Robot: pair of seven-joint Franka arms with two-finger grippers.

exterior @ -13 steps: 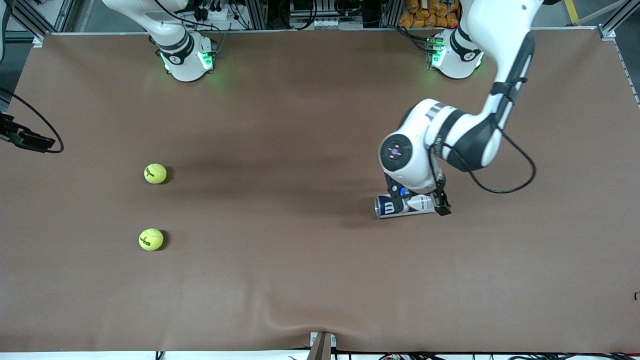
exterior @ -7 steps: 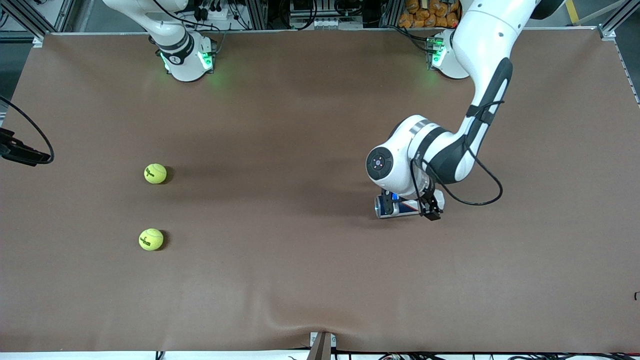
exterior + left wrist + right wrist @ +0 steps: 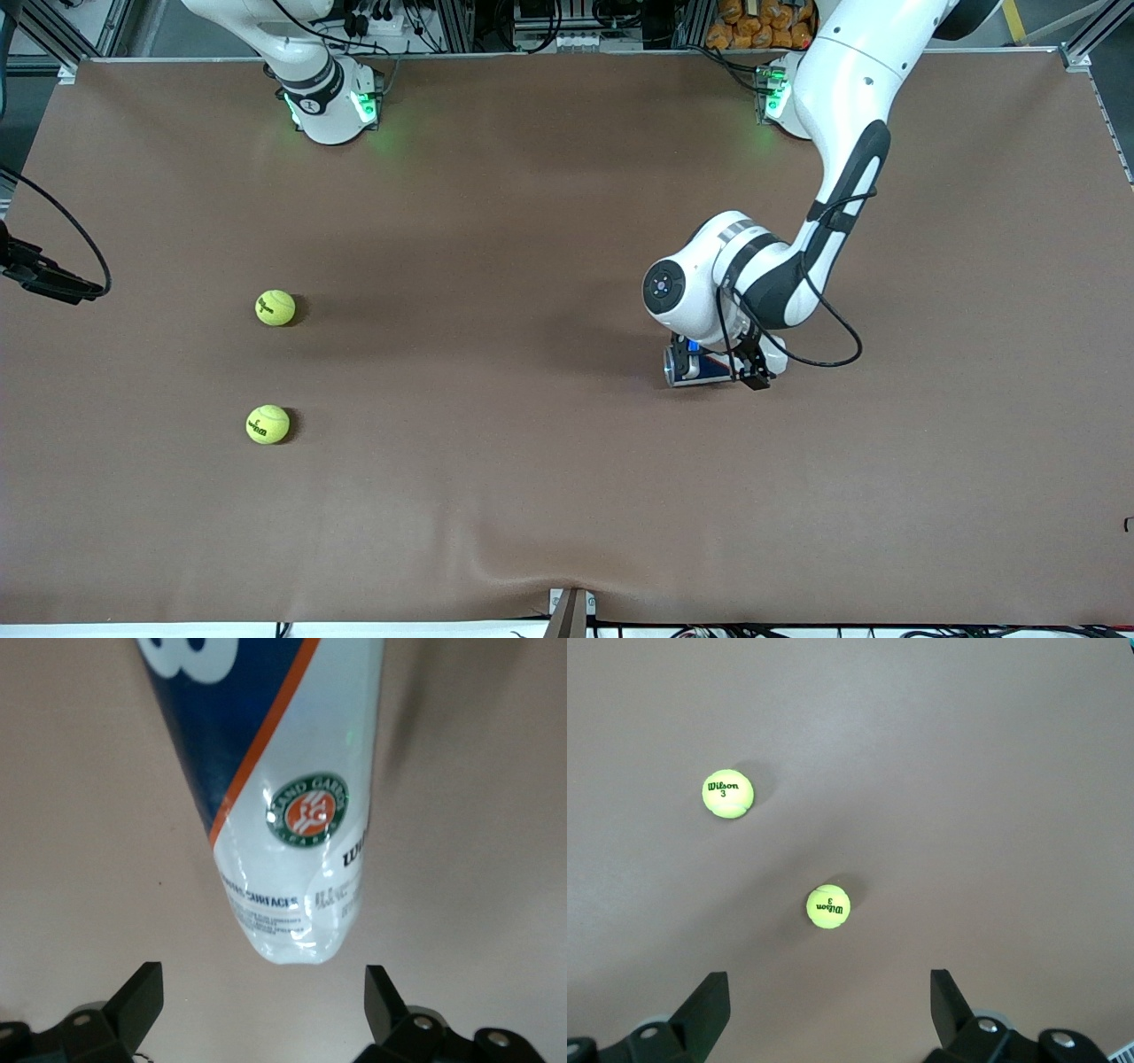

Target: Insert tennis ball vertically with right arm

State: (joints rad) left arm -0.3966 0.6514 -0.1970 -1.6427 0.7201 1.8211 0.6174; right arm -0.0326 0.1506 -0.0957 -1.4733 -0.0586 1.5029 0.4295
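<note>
Left wrist view: can (image 3: 292,797) logo (clear), likely Roland-Garros

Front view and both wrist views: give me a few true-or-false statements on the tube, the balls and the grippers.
1. The tennis ball can lies on its side. True.
2. The left gripper is shut on the can. False: its fingers stand open, just above it.
3. One tennis ball is already in the can. False: the farther tennis ball and the nearer tennis ball both lie on the table.
4. The right gripper is open, high over the balls. True.
</note>
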